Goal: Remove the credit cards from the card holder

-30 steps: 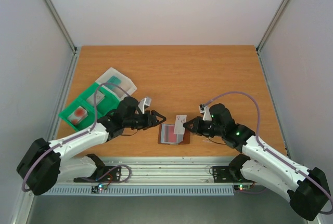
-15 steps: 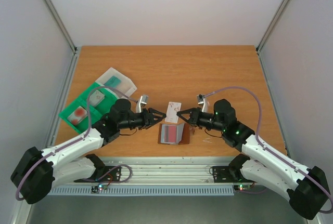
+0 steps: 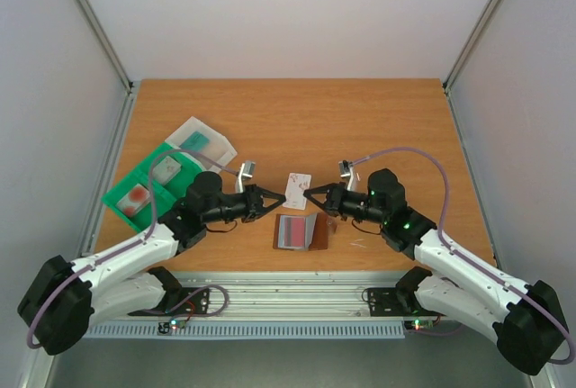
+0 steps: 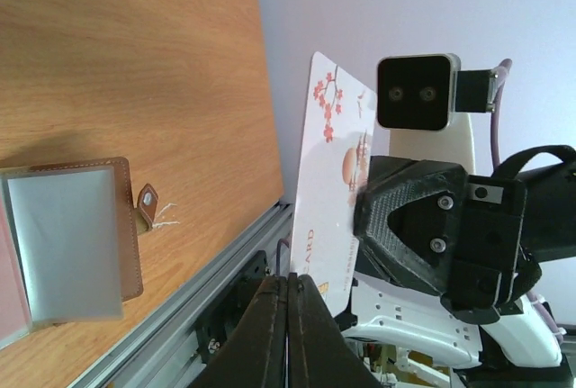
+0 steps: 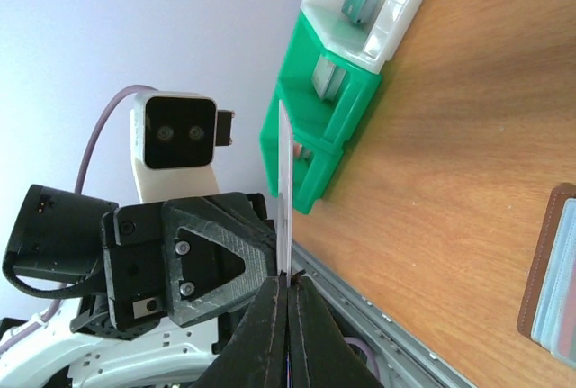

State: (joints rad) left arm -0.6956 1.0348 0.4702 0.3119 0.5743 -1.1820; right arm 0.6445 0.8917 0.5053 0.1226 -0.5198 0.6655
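A white credit card (image 3: 298,188) with red blossoms hangs upright in the air between my two grippers. My right gripper (image 3: 309,194) is shut on its right edge; in the right wrist view the card (image 5: 284,163) stands edge-on out of the shut right gripper (image 5: 288,282). My left gripper (image 3: 283,197) is shut too, pinching the card's near corner, seen in the left wrist view as card (image 4: 328,181) and gripper (image 4: 290,282). Below lies the brown card holder (image 3: 317,230), open, with a red card (image 3: 290,231) in its left half.
A green compartmented tray (image 3: 148,185) with a red item stands at the left. Behind it is a clear box (image 3: 200,143) holding a teal card. The metal rail (image 3: 288,293) runs along the table's near edge, just below the card holder.
My right gripper has lifted the white card up and left, off the card holder. My left gripper has come in from the left and shut on the card's near corner.
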